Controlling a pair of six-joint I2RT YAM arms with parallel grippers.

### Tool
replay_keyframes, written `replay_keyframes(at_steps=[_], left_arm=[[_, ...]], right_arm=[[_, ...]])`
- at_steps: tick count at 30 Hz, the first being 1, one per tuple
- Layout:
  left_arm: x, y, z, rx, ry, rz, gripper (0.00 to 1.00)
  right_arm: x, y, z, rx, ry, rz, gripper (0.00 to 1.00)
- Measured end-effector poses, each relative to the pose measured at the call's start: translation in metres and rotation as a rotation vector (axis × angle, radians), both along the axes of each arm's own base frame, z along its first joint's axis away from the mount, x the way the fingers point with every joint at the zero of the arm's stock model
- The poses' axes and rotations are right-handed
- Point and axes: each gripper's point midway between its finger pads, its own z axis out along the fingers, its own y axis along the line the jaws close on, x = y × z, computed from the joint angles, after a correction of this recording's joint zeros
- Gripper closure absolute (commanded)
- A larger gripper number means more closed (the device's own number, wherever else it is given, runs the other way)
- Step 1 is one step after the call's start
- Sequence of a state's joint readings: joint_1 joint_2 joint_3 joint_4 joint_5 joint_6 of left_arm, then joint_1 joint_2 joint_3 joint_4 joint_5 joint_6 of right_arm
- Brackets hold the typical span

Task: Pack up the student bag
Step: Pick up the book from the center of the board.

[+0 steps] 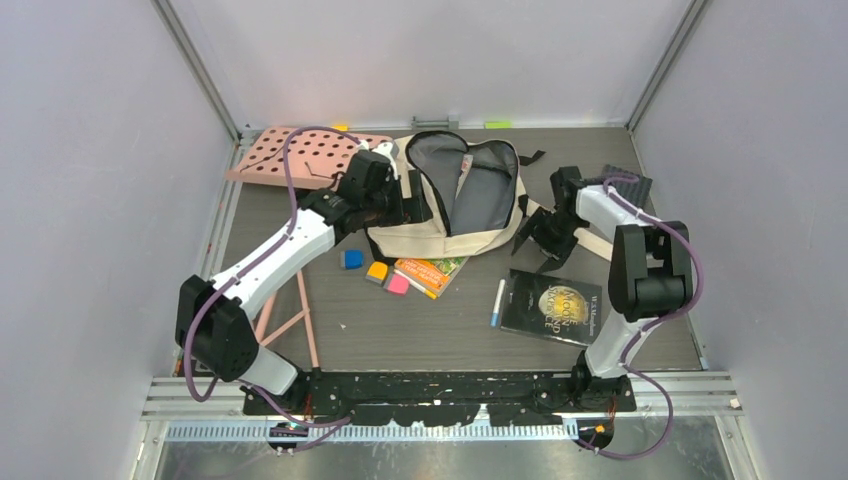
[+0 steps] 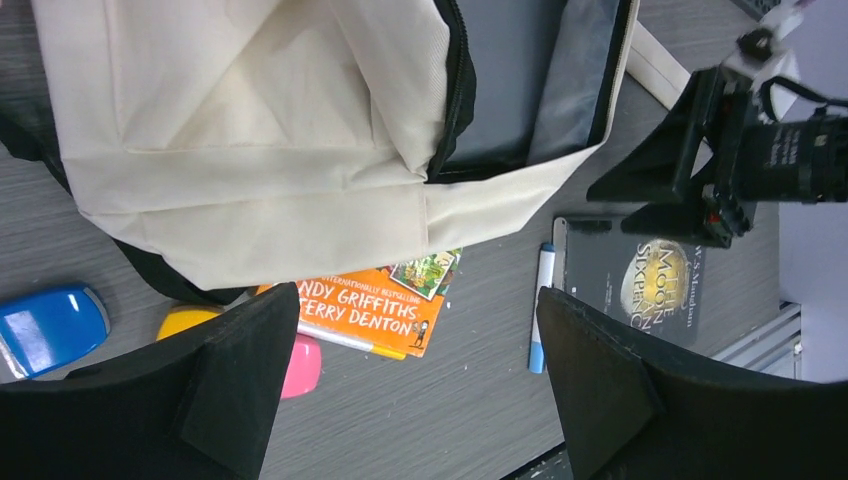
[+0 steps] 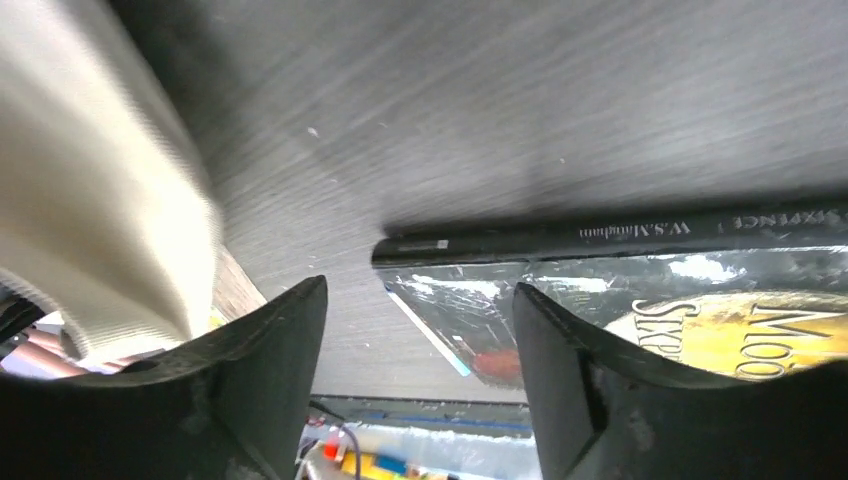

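**Q:** Where's the bag, and how far along is packing?

**A:** Bag (image 1: 455,200) lies far-centre on the table (image 1: 400,330). It's cream, unzipped, mouth gaping upward. Going by that, packing has barely begun: nothing clearly in yet.

**Q:** So what's inside?

**A:** Grey lining shows, in both top & left wrist views, plus a pale strip with reddish marks in the top one. Deep corners are hidden, so can't rule out sth small.

**Q:** What's left outside?

**A:** Orange book (image 1: 430,272), far edge tucked under the bag's near side. Black book (image 1: 550,305) sits near-right, apart from the bag. Pen (image 1: 497,302) lies just beside that book's left edge. Three blocks sit left of the orange book: blue block (image 1: 351,259), orange block (image 1: 377,271), pink block (image 1: 398,284).

**Q:** And the grippers?

**A:** L gripper (image 2: 417,300) is at the bag's left side, jaws spread wide, holding nothing. Can't tell if it touches the fabric. R gripper (image 3: 420,290) is low over the table btwn the bag's right edge & black book, jaws apart, also empty.

**Q:** Anything else?

**A:** Pink board (image 1: 300,155), far-left, behind the L arm.
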State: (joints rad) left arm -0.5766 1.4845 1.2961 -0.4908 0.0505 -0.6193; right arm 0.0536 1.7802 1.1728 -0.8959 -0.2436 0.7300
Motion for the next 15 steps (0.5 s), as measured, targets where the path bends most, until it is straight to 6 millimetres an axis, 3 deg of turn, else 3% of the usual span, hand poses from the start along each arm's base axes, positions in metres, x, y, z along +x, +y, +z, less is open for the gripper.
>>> replay_keyframes(at_steps=[3, 6, 11, 15], left_arm=[[-0.002, -0.002, -0.003, -0.002, 0.007, -0.008, 0.09], [-0.004, -0.002, -0.006, 0.0, 0.015, -0.007, 0.09], [-0.003, -0.002, -0.007, 0.0, 0.014, -0.008, 0.09], [-0.004, -0.003, -0.007, 0.0, 0.013, -0.013, 0.09]], right_arm=[[0.014, -0.01, 0.01, -0.043, -0.078, 0.008, 0.11], [0.015, -0.047, 0.021, -0.076, -0.125, -0.057, 0.08], [-0.011, -0.124, 0.026, -0.137, -0.125, -0.225, 0.04], [-0.036, -0.158, 0.019, -0.167, -0.076, -0.293, 0.03]])
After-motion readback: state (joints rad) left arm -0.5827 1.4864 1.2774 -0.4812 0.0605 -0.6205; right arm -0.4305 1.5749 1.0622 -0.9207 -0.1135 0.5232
